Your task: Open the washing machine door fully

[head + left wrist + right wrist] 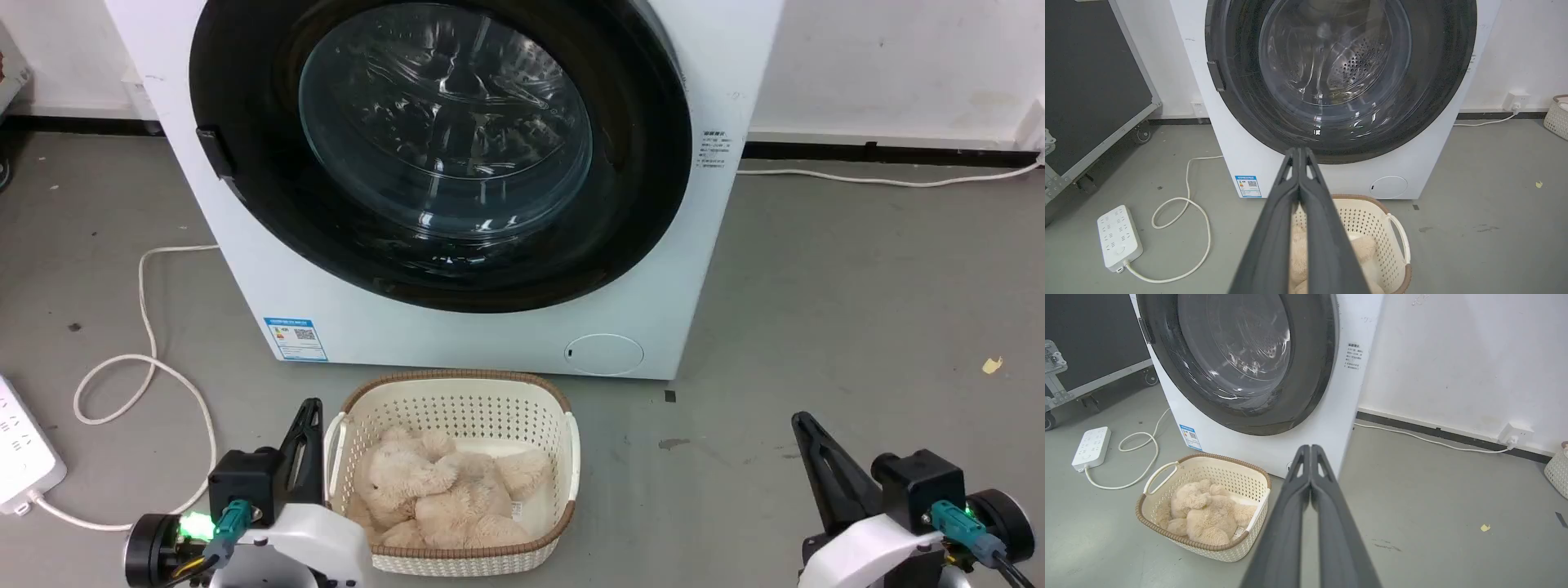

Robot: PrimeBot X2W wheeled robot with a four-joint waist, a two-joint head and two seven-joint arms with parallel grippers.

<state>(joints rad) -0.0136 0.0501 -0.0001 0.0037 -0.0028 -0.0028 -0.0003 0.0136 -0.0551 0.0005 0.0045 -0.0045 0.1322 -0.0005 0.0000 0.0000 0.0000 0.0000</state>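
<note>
Left tool (1299,152) pinched — wheeled case (1090,81) left of door (1237,102).

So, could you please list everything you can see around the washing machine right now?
washing machine door: one, glossy black, glass centre, closed.
washing machine: one, white, against the wall.
basket: one, cream, floor before machine.
plush toy: one, beige, inside basket.
power strip: one, white, floor left of machine.
looped cable: one, white, from the power strip.
wheeled case: one, black, far left.
second basket: one, cream, far right.
left pincer: one, dark, shut, left of basket.
right pincer: one, dark, shut, over floor at right.
</note>
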